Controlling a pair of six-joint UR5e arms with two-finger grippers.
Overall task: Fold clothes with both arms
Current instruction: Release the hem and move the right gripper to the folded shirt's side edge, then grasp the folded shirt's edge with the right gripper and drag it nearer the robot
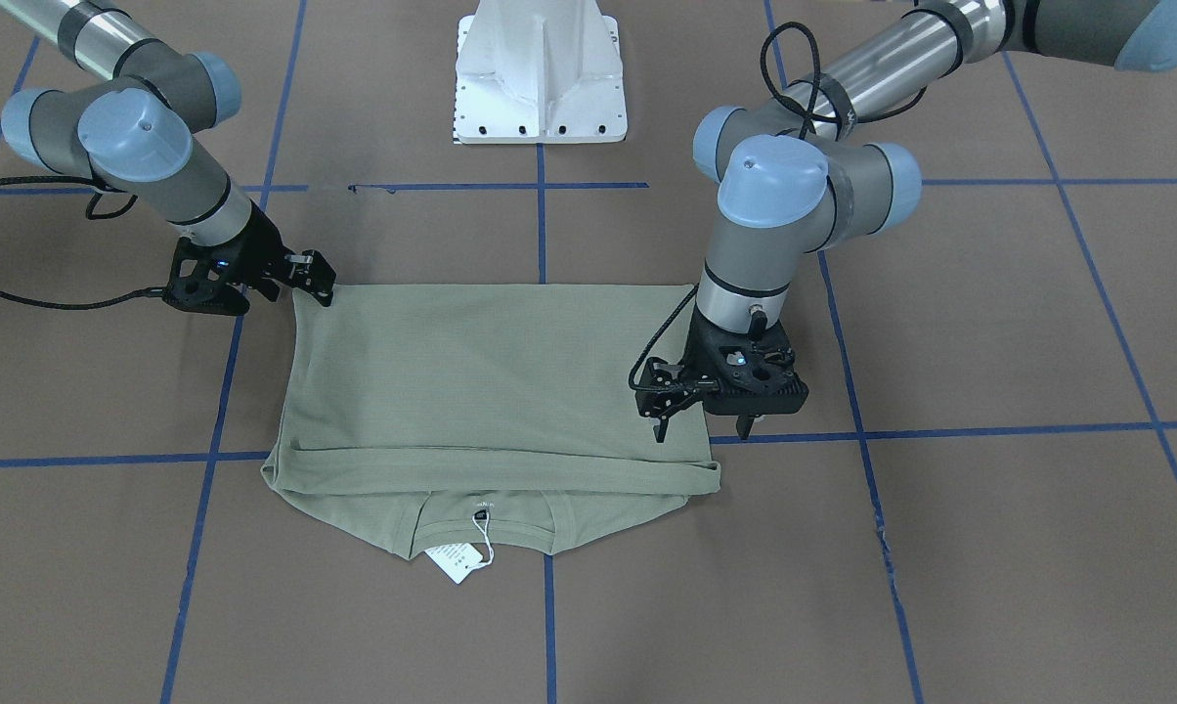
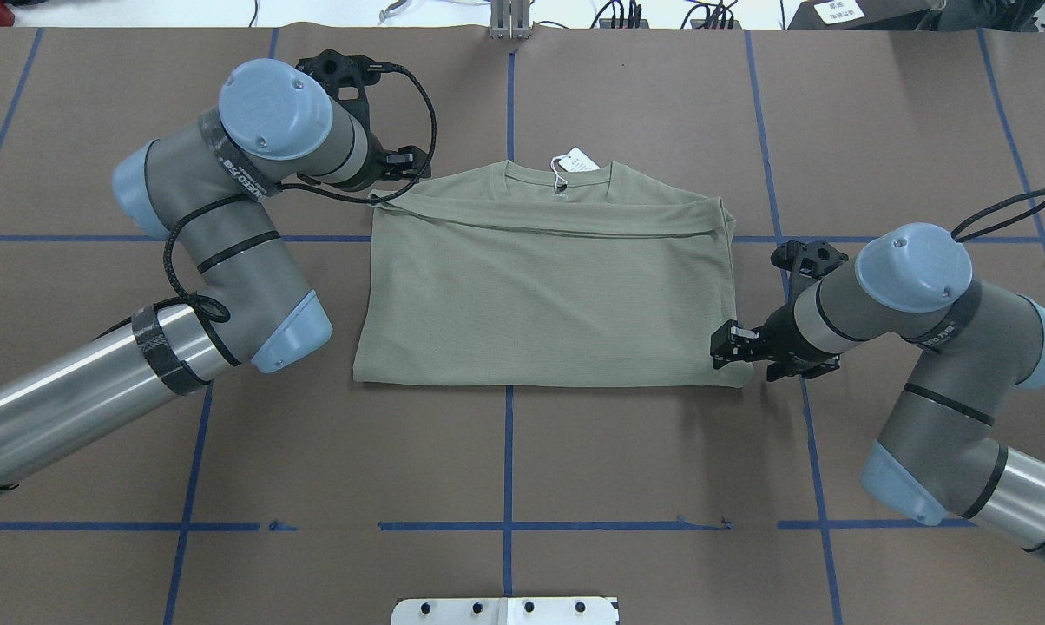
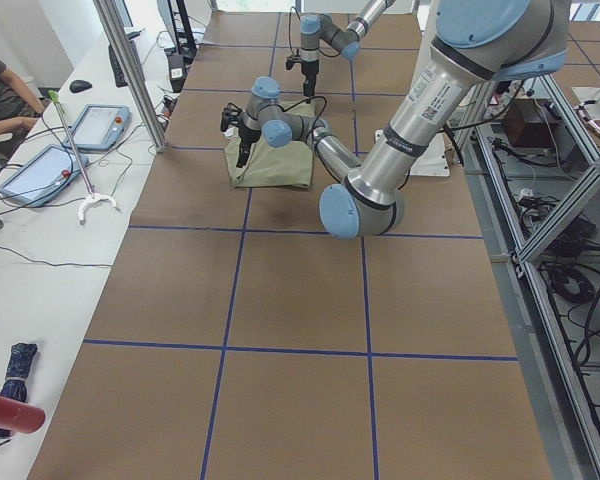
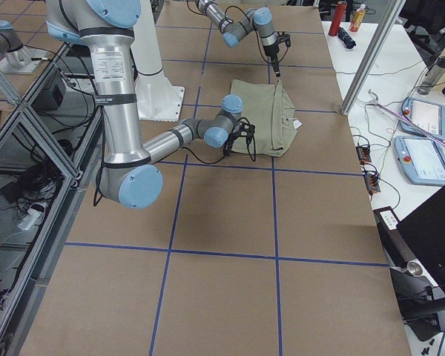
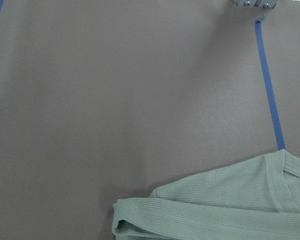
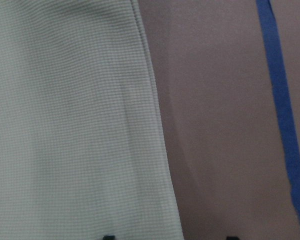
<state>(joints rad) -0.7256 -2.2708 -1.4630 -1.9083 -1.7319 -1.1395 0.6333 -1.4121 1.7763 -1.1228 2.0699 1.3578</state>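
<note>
While the sage-green knit shirt (image 2: pixel 540 295) lies folded into a flat rectangle on the brown table (image 2: pixel 661 460), its collar (image 2: pixel 557 176) and white paper tag (image 2: pixel 580 160) on the side away from the robot, the left gripper (image 1: pixel 703 428) hangs spread and empty at the collar-side corner. The right gripper (image 2: pixel 724 344), fingers parted too, straddles the shirt's edge at the near corner without clamping it.

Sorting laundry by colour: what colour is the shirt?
Sage-green shirt, clearest in the overhead exterior view.
</note>
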